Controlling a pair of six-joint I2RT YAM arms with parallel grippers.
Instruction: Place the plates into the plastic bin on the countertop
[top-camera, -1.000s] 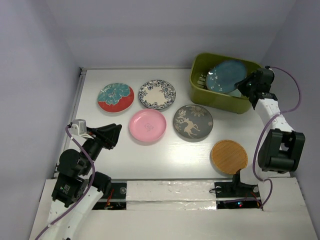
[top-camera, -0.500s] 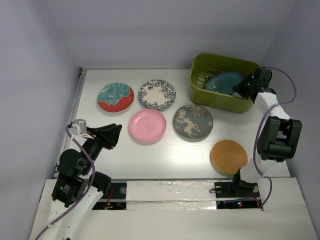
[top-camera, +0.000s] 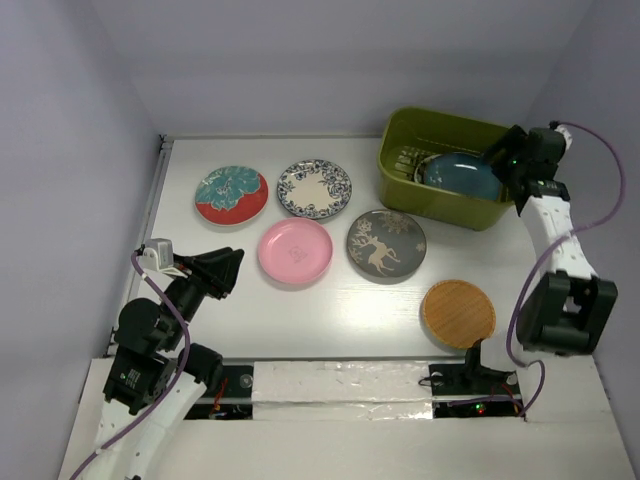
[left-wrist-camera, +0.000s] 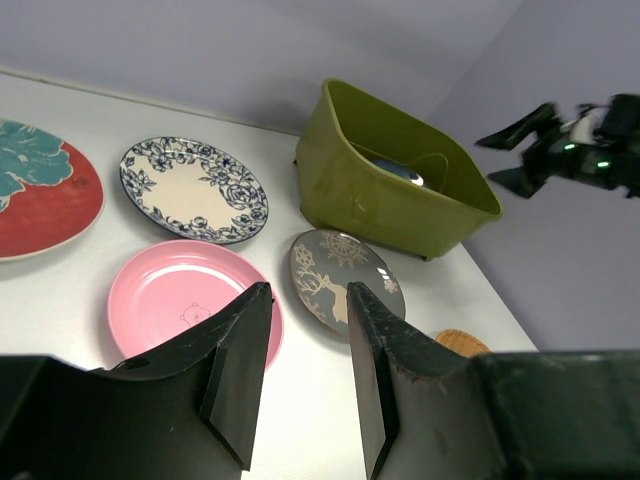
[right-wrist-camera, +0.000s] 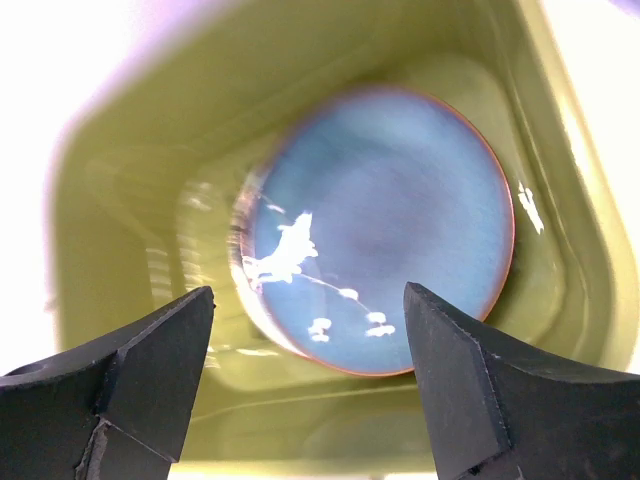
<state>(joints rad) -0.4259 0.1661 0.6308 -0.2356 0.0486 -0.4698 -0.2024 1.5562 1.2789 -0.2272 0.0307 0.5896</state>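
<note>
The olive-green plastic bin (top-camera: 400, 188) stands at the back right of the white countertop (top-camera: 330, 305). A dark teal plate (top-camera: 462, 176) (right-wrist-camera: 385, 230) lies inside it, over the pale rim of another plate (top-camera: 421, 165). My right gripper (top-camera: 505, 157) (right-wrist-camera: 307, 295) hovers open above the bin's right end, holding nothing. On the countertop lie the red-teal floral plate (top-camera: 231, 194), white-blue plate (top-camera: 314, 188), pink plate (top-camera: 295, 250), grey deer plate (top-camera: 386, 245) and orange plate (top-camera: 458, 313). My left gripper (top-camera: 225, 268) (left-wrist-camera: 308, 292) hangs open and empty at the near left.
Lilac walls close the countertop at the back and both sides. The left wrist view shows the bin (left-wrist-camera: 400, 195) beyond the deer plate (left-wrist-camera: 335, 280) and pink plate (left-wrist-camera: 170, 295), with the right gripper (left-wrist-camera: 540, 150) above the bin's far end.
My right gripper opened and let go of the dark teal plate, which dropped from tilted to lying in the bin. The gripper drew back to the right. The left arm stayed still.
</note>
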